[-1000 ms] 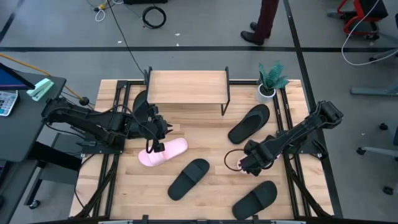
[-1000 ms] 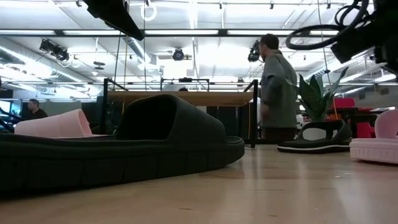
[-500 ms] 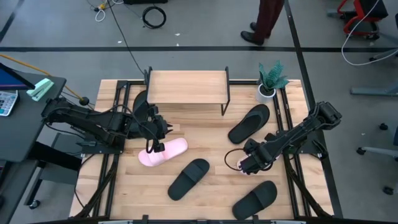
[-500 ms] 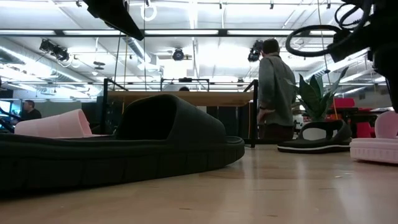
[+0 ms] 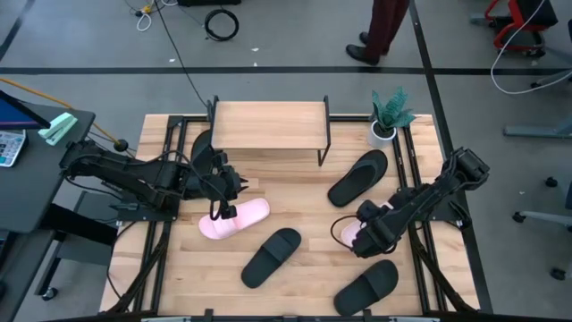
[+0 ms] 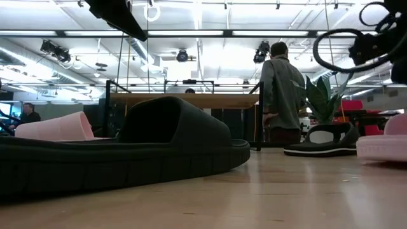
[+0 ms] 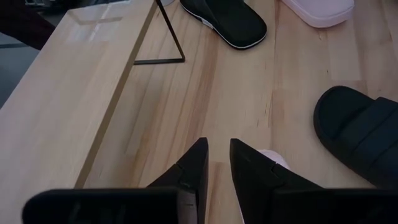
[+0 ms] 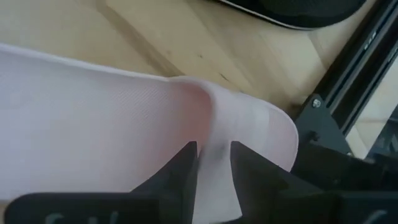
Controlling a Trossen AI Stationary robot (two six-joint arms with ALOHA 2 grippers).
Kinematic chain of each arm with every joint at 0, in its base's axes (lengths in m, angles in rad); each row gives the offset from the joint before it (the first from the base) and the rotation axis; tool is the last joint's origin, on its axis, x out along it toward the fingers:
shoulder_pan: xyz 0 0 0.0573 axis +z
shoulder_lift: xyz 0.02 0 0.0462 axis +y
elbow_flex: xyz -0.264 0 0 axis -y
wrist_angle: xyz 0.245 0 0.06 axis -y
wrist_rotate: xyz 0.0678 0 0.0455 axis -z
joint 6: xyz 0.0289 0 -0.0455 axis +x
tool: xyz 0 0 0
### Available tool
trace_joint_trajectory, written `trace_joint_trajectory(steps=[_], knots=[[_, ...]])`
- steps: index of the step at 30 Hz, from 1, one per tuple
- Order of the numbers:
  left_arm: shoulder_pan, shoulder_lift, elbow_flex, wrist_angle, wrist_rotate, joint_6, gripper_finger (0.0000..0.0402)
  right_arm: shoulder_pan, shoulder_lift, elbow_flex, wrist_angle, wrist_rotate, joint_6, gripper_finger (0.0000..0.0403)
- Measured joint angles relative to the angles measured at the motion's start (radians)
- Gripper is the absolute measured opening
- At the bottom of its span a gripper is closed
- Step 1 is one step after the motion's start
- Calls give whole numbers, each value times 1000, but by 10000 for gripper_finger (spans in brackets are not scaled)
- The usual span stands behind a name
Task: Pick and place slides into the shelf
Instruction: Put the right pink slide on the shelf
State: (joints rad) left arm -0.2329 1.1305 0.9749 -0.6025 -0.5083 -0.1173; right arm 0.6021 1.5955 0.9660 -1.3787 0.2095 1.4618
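1. Two dark fingers [image 8: 186, 168] of the right gripper [image 5: 359, 240] are parted over a pale pink slide [image 8: 112, 118]; in the right wrist view the pink wall shows through the narrow gap.
2. Right gripper and its pink slide sit at the right side of the table [image 5: 304, 192], between a black slide [image 5: 358, 176] on the far side and another black slide [image 5: 366, 286] on the near side.
3. Left gripper [image 5: 218, 211]: its fingers [image 7: 196, 168] stand close together with a slim gap, and a bit of pink shows just beside one tip. They are not clamped on anything.
4. From above, the left gripper hangs over the left end of the second pink slide [image 5: 234, 219], which lies left of centre on the table.
5. A third black slide [image 5: 272, 257] lies near centre, on the near side of that pink one. A fourth black slide [image 5: 204, 143] is partly hidden at the left end of the shelf.
6. Shelf [image 5: 268, 125]: it stands at the far edge of the table, its plank top bare.
7. Beyond: a potted plant [image 5: 390, 114] sits at the far right corner, and a person [image 6: 282, 92] stands behind the table.
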Motion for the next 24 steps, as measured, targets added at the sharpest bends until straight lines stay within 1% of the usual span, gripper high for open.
trace_joint_trajectory(steps=[5,9,13,17,23,24], knots=[[0,0,0,0,0,0,77,10,0,-39,42,-20,39,103],[0,0,0,0,0,0,75,9,-1,-40,41,-27,82,103],[0,0,0,0,0,0,70,9,-3,-38,27,-31,88,99],[0,0,0,0,0,-1,69,9,-4,-38,-31,-32,89,75],[0,0,0,1,0,-2,75,10,-4,-38,-63,-36,89,17],[0,0,0,1,0,-1,75,10,-4,-38,-63,-36,89,13]])
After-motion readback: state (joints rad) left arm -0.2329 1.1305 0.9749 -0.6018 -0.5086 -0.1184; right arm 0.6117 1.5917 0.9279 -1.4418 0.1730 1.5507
